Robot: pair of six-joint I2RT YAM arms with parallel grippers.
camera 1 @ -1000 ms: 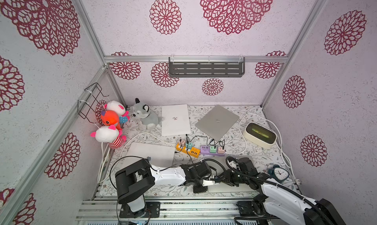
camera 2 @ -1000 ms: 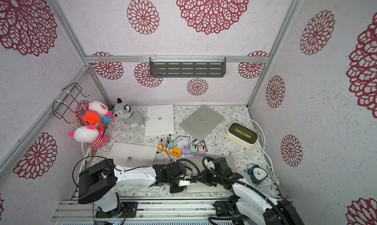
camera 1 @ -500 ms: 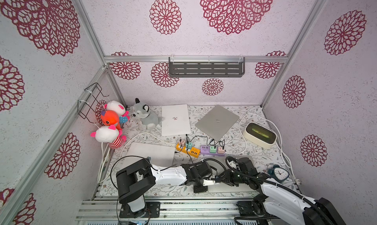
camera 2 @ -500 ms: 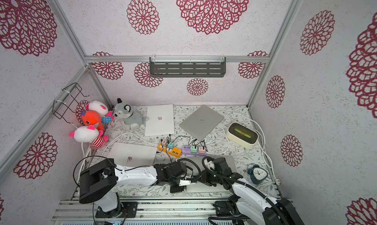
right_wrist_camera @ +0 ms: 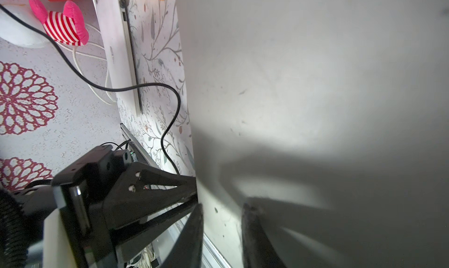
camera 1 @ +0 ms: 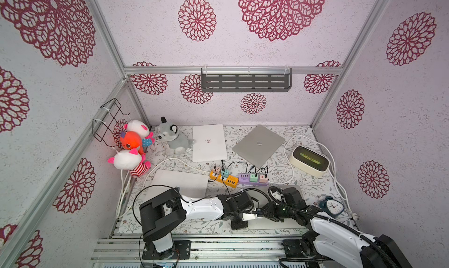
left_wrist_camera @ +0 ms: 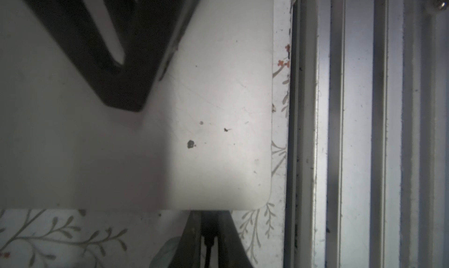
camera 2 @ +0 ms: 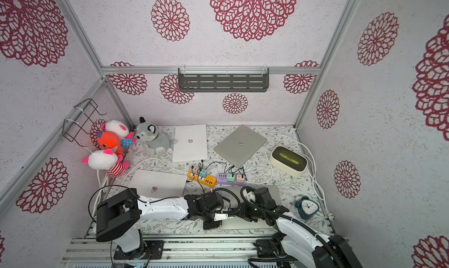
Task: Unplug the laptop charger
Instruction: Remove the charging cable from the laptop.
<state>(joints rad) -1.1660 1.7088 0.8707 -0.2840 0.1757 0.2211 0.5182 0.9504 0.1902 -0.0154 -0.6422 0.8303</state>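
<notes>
Currently both arms reach low over the front laptop [camera 1: 277,224], which lies closed on the counter [camera 1: 194,226] nearest the metal rail. The left end effector [camera 1: 250,217] comes in from the left and sits at this laptop's left side edge, close to its front corner. In the left wrist view its two fingers [left_wrist_camera: 229,242] are pinched together on the black charger plug [left_wrist_camera: 209,226]. The plug's end meets the laptop's edge, but whether it is seated in the port cannot be told. In the right wrist view the black charger cable [right_wrist_camera: 150,84] loops across the floral counter. It then drops behind the left end effector's body toward that same edge. In both top views a black lead runs from the orange power strip [camera 1: 223,178] toward the left arm's wrist.

The right end effector [right_wrist_camera: 222,209] rests on the front laptop's lid, just beside the left one. Its fingers [right_wrist_camera: 193,230] stand apart with only bare lid between them, so it grips nothing.

A purple power strip [camera 1: 252,179] lies just beside the orange one, and both carry small pastel adapters. A pale laptop [camera 1: 179,181] lies closed to the left, partly under the left arm. A white laptop [camera 1: 209,142] and a silver laptop [camera 1: 258,144] lie closed toward the back wall. Right of the front laptop stands a small blue alarm clock [camera 1: 334,206], with a cream box [camera 1: 309,161] farther back. Plush toys [camera 1: 131,142] crowd the back left corner.
</notes>
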